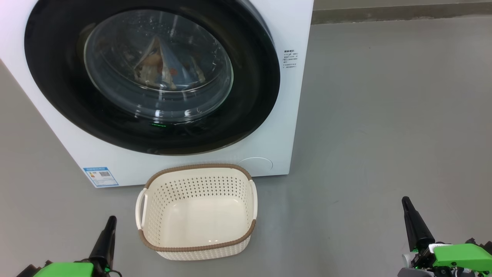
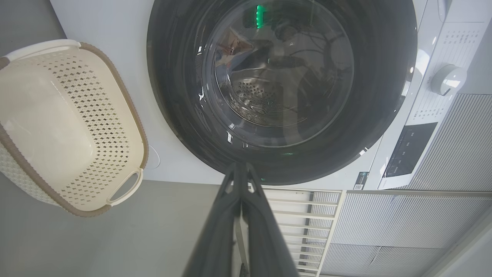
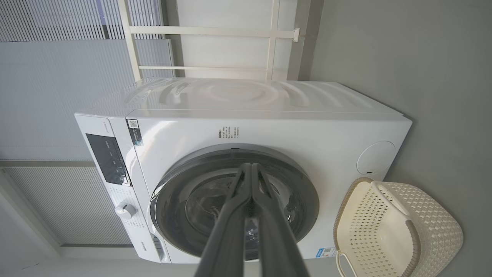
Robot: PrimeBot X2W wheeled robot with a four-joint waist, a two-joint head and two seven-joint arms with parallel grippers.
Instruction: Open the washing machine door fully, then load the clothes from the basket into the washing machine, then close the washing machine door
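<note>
Glossy black and nearly as wide as the machine, the large round washing machine door (image 1: 57,77) is sitting shut against the front of the white boxy front-loading washing machine (image 1: 184,169). Through its bulging clear glass window (image 1: 184,104), light blue clothes with an orange-brown print (image 1: 161,69) are lying inside the perforated steel drum (image 2: 253,92). Reflections are blurring them, so they only seem to be bunched in one heap. A small blue label sticker (image 1: 100,176) is showing at the machine's lower corner on the robot's left.

The small cream-white perforated plastic basket with a brown woven-look rim (image 1: 200,167) is standing upright on the grey floor (image 1: 365,134), just in front of the machine and below the door, its smooth bottom showing.

The left gripper (image 1: 110,221) is hovering low beside the basket's left handle, apart from it. The right gripper (image 1: 406,202) is hanging well apart on the other side. In both wrist views the long dark fingers (image 2: 221,231) (image 3: 230,231) are pressing together at the tips, gripping nothing and pointing toward the door.
</note>
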